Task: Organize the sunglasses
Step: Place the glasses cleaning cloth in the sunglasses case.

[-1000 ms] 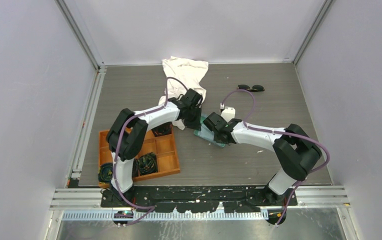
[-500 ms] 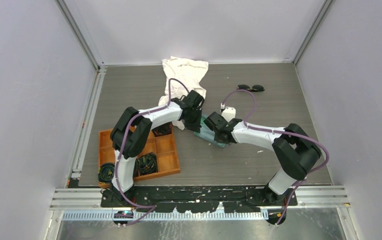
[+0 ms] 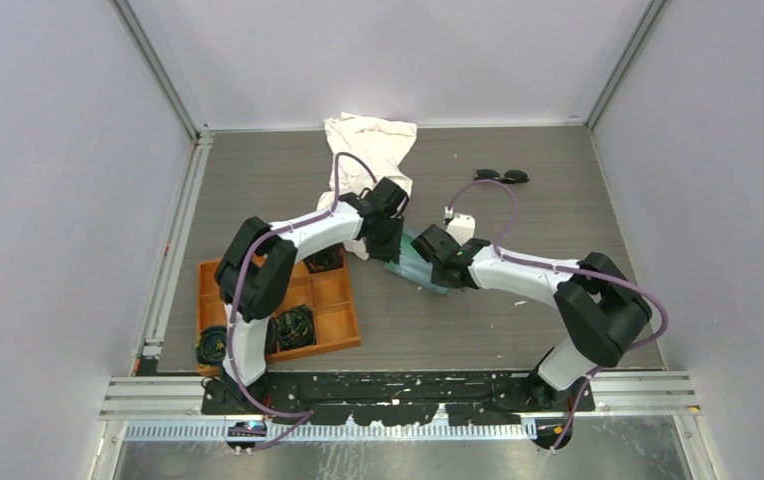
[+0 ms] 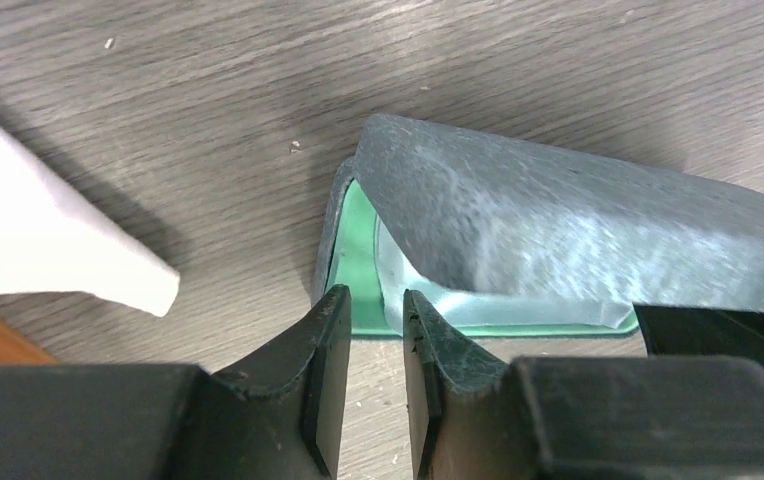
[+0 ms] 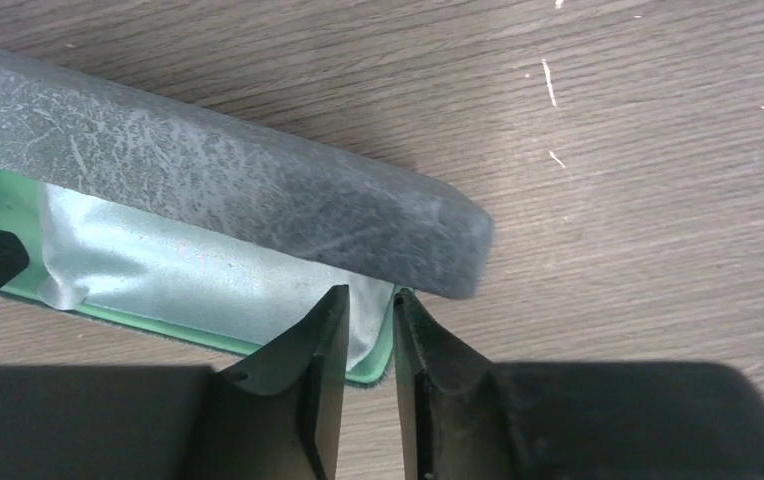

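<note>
The black-framed sunglasses [image 3: 502, 176] lie at the far right of the table, away from both arms. The grey-blue glasses case [image 3: 420, 262] lies mid-table, its lid [image 4: 558, 215] lowered over a mint-green lining and a pale cloth [image 5: 188, 270]. My left gripper [image 3: 390, 250] is at the case's left end. In the left wrist view this gripper [image 4: 375, 305] is narrowly open, with bare table in the gap and the lining's rim just ahead. My right gripper [image 3: 436, 262] is at the other end. It [image 5: 370, 300] is narrowly open too, its tips astride the case's green corner.
A crumpled white cloth [image 3: 370, 150] lies at the back, its corner [image 4: 48, 240] near the left gripper. An orange compartment tray [image 3: 328, 300] with black coiled bundles [image 3: 294, 326] sits front left. A small white camera housing sits on the right wrist. Walls enclose three sides.
The right arm's elbow has shifted a little to the right, and the left arm's elbow has moved slightly. The case and the sunglasses lie where they were.
</note>
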### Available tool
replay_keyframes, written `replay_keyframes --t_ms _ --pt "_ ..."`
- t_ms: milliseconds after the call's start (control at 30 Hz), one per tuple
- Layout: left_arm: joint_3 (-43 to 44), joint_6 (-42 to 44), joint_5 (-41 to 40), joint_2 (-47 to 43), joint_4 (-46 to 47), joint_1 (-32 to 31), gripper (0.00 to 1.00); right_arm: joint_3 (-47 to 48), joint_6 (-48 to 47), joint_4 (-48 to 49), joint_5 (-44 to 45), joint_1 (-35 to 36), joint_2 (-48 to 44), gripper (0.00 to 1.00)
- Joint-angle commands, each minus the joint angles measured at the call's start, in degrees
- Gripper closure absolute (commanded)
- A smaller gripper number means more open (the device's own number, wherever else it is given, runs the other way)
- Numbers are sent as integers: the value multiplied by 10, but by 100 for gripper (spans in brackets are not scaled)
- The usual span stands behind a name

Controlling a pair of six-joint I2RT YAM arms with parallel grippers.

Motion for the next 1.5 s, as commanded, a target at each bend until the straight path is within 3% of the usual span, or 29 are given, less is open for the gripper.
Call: replay_keyframes --t_ms 0,267,500,600,1033,1300,1467 --pt "-1 9 -22 -55 -9 -2 73 -11 10 -17 16 -2 -53 67" --pt "-29 -8 -15 -87 5 -6 72 -20 16 -16 -1 -2 -107 65" --pt "-21 15 -12 -58 5 -4 38 -27 17 -27 14 -1 -136 66" --pt "-12 21 -6 -43 4 -4 32 -32 19 -33 22 -2 -145 67" --pt "-16 16 4 11 32 -4 38 -42 16 -30 23 -2 -151 69" --pt "-17 14 -13 18 21 -4 61 -43 16 -28 25 -1 -151 70" --pt "-15 14 -15 18 17 -4 61 -41 15 -27 26 -2 -152 71"
